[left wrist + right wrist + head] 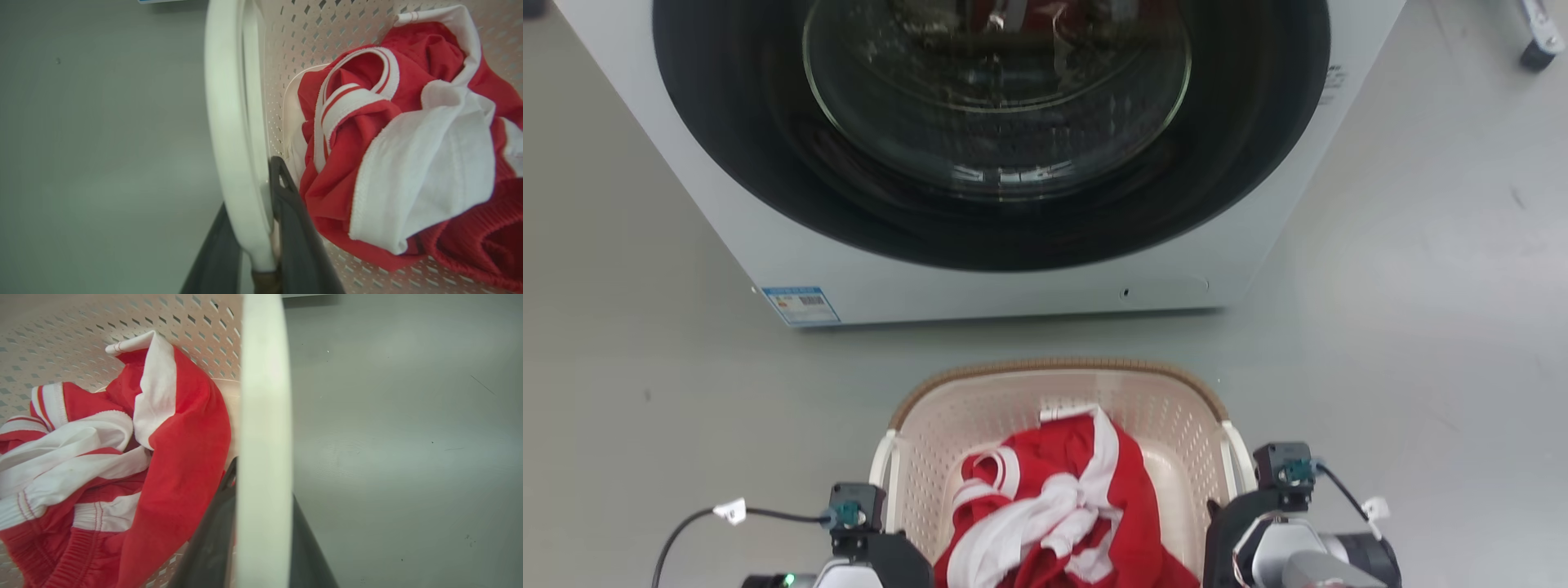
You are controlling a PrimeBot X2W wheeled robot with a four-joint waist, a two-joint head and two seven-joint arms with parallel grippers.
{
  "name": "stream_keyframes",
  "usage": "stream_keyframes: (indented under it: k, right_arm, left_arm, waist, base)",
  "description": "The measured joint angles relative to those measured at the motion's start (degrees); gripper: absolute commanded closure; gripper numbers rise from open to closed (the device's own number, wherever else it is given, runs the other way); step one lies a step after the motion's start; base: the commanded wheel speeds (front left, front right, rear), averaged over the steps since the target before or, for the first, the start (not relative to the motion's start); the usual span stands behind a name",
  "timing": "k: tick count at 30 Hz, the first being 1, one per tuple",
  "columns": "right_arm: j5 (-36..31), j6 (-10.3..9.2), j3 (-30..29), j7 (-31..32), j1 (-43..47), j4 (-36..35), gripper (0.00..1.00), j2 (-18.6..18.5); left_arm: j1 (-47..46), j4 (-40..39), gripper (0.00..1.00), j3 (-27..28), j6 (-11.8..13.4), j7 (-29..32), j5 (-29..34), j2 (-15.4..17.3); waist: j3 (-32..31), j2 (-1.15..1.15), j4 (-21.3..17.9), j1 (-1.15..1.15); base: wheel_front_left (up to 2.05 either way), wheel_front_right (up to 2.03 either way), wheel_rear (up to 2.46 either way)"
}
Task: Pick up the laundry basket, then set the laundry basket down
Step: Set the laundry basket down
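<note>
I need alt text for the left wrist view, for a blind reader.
The left end effector grips the white handle of the laundry basket, one dark finger on each side. Inside lies red and white clothing; grey floor is beside it.

light: bright, soft, even; you get only a thin shadow at the base of the washing machine (pixel 980 296) | glare: pale reflections across its door glass (pixel 996 106) | focus: head view sharp; your wrist views blur the near white handle (pixel 233 134) and dark fingers (pixel 298 237)
</note>
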Motion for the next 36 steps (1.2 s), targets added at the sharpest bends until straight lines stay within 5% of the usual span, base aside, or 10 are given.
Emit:
stream_keyframes:
  k: [36]
  right_arm:
    - [-2.29, -1.04, -2.71, -7.06, -26.78, 2.68, 1.00, -1.58]
  left_arm:
    - [-24.49, -4.20, 1.00, 2.54, 2.63, -4.03, 0.99, 0.68]
  waist:
    - [30.68, 0.01, 1.90, 0.00]
  base:
    - [0.00, 0.00, 0.00]
